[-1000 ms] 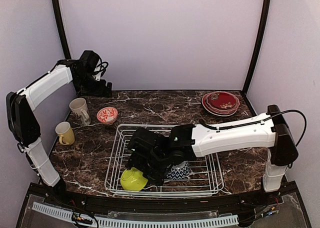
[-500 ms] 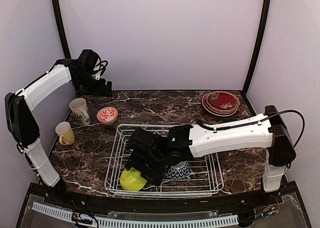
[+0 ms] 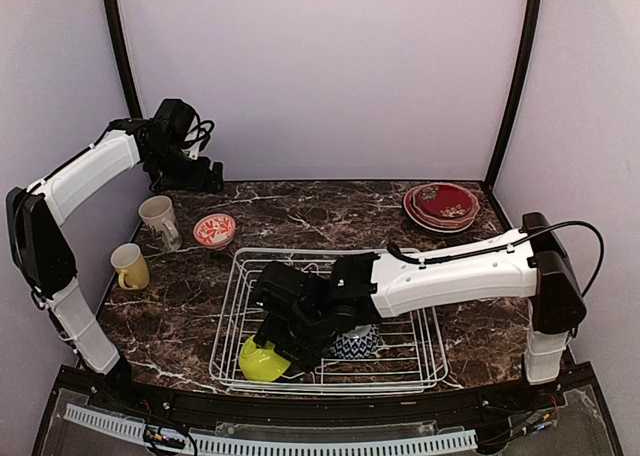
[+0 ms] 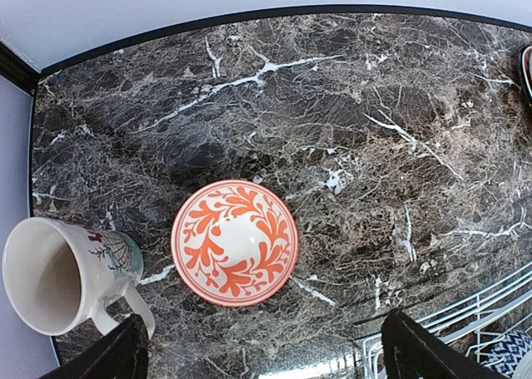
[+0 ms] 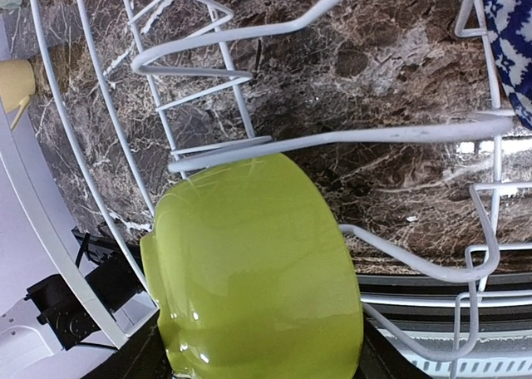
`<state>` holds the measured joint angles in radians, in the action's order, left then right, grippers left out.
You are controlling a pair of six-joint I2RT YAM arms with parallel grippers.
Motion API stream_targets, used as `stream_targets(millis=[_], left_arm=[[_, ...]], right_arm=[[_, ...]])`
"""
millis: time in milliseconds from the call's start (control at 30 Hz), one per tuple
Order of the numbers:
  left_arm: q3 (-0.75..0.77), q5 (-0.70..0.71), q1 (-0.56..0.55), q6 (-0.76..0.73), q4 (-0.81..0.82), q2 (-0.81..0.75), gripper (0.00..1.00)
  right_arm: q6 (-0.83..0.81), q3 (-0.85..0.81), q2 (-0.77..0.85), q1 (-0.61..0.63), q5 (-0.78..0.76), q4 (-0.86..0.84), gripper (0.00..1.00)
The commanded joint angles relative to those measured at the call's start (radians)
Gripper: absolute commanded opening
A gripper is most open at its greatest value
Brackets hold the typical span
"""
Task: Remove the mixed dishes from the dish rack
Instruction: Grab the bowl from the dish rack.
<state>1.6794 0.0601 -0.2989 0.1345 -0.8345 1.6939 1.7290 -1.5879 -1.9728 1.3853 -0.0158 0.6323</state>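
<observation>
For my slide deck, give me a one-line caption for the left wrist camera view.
Open left claw above an orange-patterned bowl, cream mug beside it, on dark marble table.

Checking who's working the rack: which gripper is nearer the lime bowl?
Right. The right gripper straddles the lime bowl in the dish rack's near-left corner. The left gripper hangs open far off, above the red-and-white bowl at the table's back left.
</observation>
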Motion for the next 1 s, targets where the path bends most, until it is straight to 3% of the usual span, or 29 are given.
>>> stream_targets(millis=[0, 267, 533, 733, 967], left_arm=[[-0.012, -0.012, 0.006, -0.005, -0.001, -0.043, 0.97], [-0.017, -0.006, 0.006, -0.006, 0.003, -0.047, 0.97], [-0.018, -0.02, 0.006, -0.004, 0.004, -0.044, 0.97], [-0.054, -0.088, 0.006, 0.002, 0.03, -0.088, 0.97], [-0.132, -0.203, 0.006, -0.006, 0.137, -0.17, 0.97]], right_arm=[[-0.006, -0.028, 0.025, 0.002, -0.032, 0.013, 0.6], [-0.039, 0.002, 0.087, 0.008, -0.06, -0.028, 0.44], [-0.123, 0.042, 0.173, 0.006, -0.116, -0.063, 0.38], [-0.287, 0.069, 0.245, -0.03, -0.122, -0.153, 0.35], [-0.555, 0.126, 0.322, -0.145, -0.012, -0.259, 0.35]])
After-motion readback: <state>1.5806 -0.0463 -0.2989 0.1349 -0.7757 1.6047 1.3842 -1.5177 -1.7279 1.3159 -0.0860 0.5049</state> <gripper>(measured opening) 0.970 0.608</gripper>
